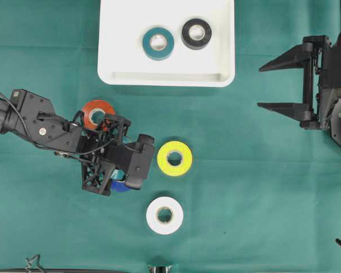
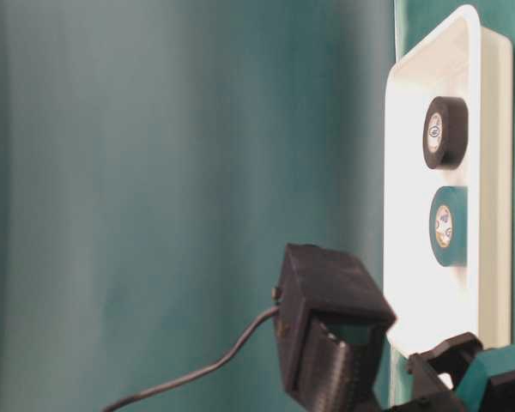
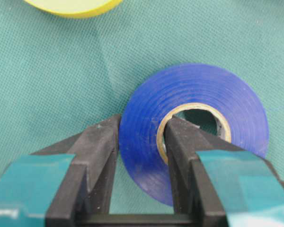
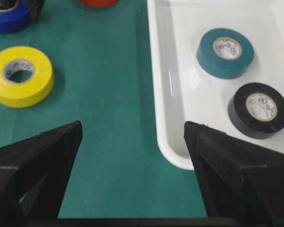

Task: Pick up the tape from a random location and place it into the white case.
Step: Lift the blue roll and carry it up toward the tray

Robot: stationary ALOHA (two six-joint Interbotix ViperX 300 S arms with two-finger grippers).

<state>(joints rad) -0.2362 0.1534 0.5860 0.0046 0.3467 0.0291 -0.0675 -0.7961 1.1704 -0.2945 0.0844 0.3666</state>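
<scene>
One blue tape roll (image 3: 194,137) is pinched through its wall by the left gripper (image 3: 141,142), flat on the cloth. Just beyond it lie three loose rolls: yellow (image 1: 174,158), white (image 1: 165,215), orange (image 1: 96,112). Two rolls, teal (image 1: 158,43) and black (image 1: 196,33), are seen further off in the white case (image 1: 122,77). The right gripper (image 1: 270,85) is spread wide, holding nothing.

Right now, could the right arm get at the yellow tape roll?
Probably yes: the right tool stands open and empty, and only bare green cloth lies between it and the yellow tape roll. The left tool sits close beside it.
</scene>
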